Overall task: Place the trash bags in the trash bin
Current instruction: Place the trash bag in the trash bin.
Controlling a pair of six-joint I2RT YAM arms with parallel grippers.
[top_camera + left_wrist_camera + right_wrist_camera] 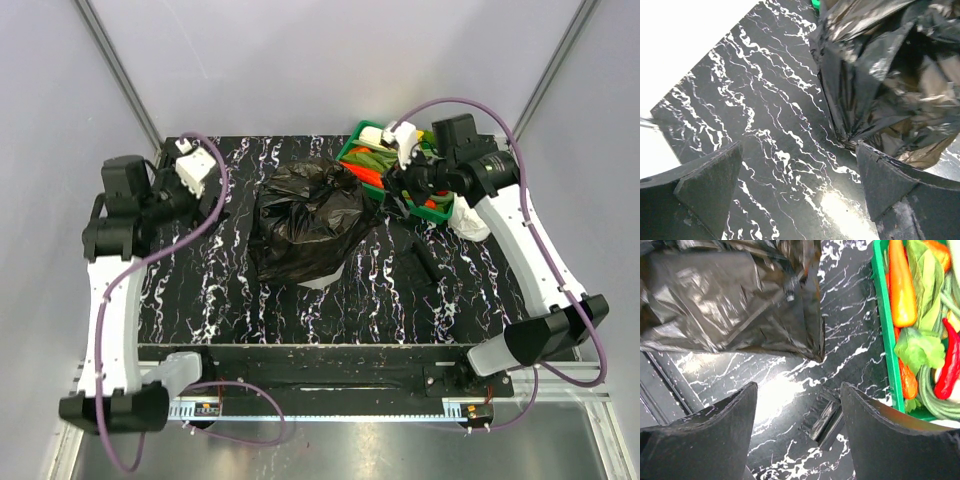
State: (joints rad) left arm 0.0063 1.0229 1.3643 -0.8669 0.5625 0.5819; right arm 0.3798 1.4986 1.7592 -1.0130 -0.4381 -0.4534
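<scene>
Pickup of the second bag, by the look of it. Spread trash bag [305, 225] heaped in the middle of the table [200, 290], crinkled and glossy, draped over what must be the trash bin [318, 283]. Of the bin itself, only a pale sliver showing at the near foot of the heap. Film inside the mouth or merely over it: cannot tell.

Folded trash bag [822, 419] lying flat on the surface, right of the middle, apart from the heap and just short of the green tray [887, 340] in the far right corner. Right gripper [799, 390] hovering above that bundle, jaws well apart, nothing between them. From the wrist, bundle framed in the gap, a little toward the tray-side finger.

Left gripper [799, 146] high by the left flank of the heap, toward the far left corner, jaws at their widest, empty. One finger close to the film, not clearly touching.

Next, probably:
- Lower the right gripper straight down, centre the gap on the bundle, and close across its narrow side.
- Take care: thin, slick and flat against the table, so likely to slide away or slip out without the tips right down at the surface.
- Lift and carry toward the heap.
- With the bin mouth hidden under film, perhaps use the left gripper first, to draw the sheet aside or press it down
</scene>
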